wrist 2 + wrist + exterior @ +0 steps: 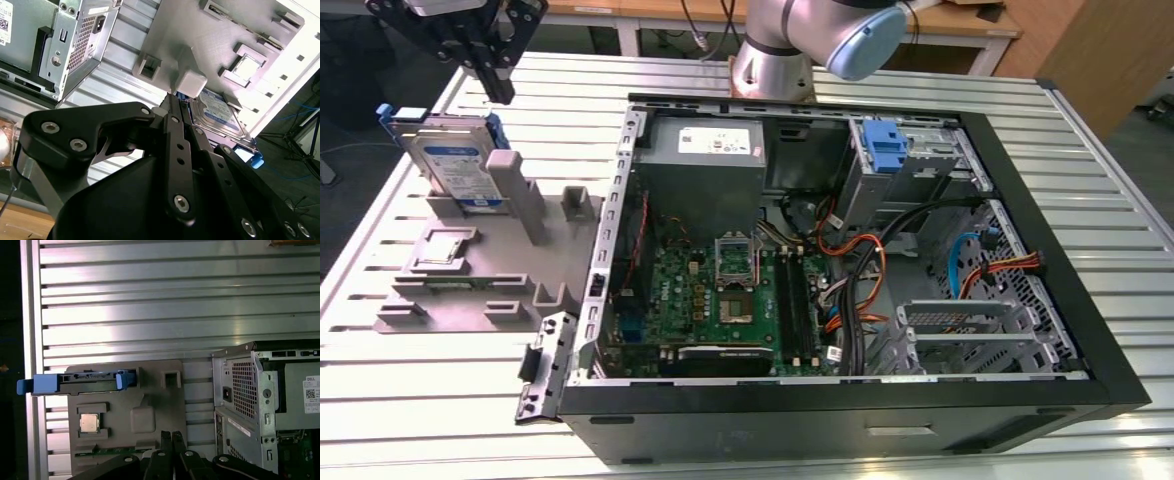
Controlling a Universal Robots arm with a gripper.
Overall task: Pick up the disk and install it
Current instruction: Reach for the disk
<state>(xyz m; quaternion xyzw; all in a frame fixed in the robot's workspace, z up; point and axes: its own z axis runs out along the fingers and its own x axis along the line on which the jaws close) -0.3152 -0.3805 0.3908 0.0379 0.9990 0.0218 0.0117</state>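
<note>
Disk (454,165) on edge in grey fixture (454,270), near but apart from pincer (498,93).

Slatted table (454,400): grey fixture (454,275), computer case (854,425)

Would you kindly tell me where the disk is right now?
In the exterior view, the disk stands on edge in the grey fixture at that view's left, outside the computer case, with the gripper above it.
</note>
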